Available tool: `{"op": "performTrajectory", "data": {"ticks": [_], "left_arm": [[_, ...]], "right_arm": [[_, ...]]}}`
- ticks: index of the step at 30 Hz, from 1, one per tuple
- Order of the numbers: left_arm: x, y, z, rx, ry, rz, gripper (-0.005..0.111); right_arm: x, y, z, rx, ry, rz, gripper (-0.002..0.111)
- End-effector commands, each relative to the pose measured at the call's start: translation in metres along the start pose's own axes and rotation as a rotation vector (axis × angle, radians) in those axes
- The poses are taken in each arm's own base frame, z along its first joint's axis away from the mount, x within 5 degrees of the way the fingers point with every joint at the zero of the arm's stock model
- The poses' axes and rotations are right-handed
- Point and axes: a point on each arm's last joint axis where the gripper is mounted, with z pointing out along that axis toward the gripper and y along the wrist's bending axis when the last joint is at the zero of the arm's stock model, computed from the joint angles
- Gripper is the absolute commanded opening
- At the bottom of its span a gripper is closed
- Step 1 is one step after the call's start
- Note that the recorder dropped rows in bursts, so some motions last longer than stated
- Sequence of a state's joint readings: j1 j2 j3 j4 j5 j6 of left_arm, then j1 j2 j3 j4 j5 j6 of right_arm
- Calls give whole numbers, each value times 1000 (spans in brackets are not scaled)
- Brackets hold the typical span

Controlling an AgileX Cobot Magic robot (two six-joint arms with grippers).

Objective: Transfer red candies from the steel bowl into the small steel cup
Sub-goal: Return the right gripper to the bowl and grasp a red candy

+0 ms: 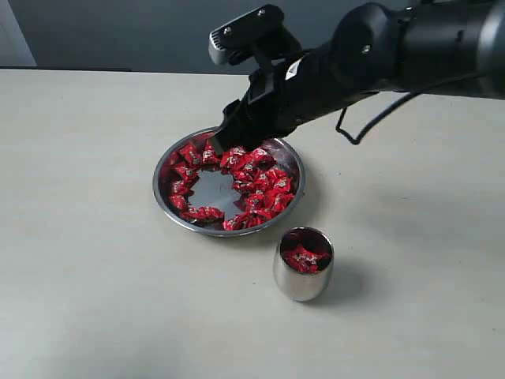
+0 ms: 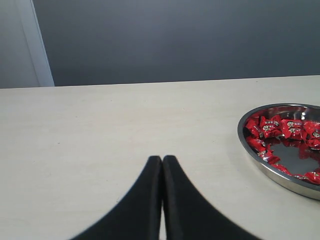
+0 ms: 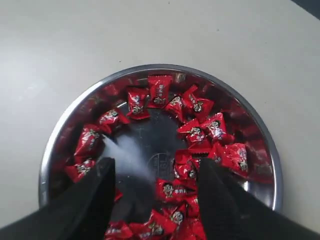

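The steel bowl (image 1: 170,207) sits mid-table with many red candies (image 1: 264,185) ringed round its bare centre; it also shows in the right wrist view as the steel bowl (image 3: 59,135) holding red candies (image 3: 200,135), and at the edge of the left wrist view as the steel bowl (image 2: 250,150). The small steel cup (image 1: 296,280) stands in front of the bowl to the right, with red candies (image 1: 305,258) inside. My right gripper (image 3: 156,167) hangs open over the bowl's far rim, nothing between its fingers. My left gripper (image 2: 162,159) is shut and empty, over bare table.
The black right arm (image 1: 379,47) reaches in from the upper right over the bowl. A pale tabletop (image 1: 87,300) spreads round the bowl and cup. A dark wall (image 2: 175,40) runs behind the table's far edge.
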State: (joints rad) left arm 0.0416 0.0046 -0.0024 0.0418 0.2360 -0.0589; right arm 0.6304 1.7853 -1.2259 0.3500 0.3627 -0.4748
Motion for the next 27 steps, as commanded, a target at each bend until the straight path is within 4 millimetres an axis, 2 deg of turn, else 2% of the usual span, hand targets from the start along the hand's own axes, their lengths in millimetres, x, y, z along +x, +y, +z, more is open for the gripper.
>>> {"op": "performTrajectory", "data": {"ticks": [1, 5, 9, 12, 18, 27], "left_arm": [[0, 0, 0, 7, -6, -5, 0], [0, 0, 0, 7, -6, -5, 0], [0, 0, 0, 7, -6, -5, 0], [0, 0, 0, 7, -6, -5, 0], [0, 0, 0, 7, -6, -5, 0], [0, 0, 0, 7, -6, -5, 0]], "right_arm": [[-1, -7, 35, 17, 44, -16, 50], [5, -18, 64, 42, 87, 57, 50], [9, -42, 76, 86, 98, 198, 50], [16, -56, 82, 105, 117, 231, 50], [27, -66, 92, 119, 149, 247, 50], [40, -68, 110, 125, 160, 250, 50]]}}
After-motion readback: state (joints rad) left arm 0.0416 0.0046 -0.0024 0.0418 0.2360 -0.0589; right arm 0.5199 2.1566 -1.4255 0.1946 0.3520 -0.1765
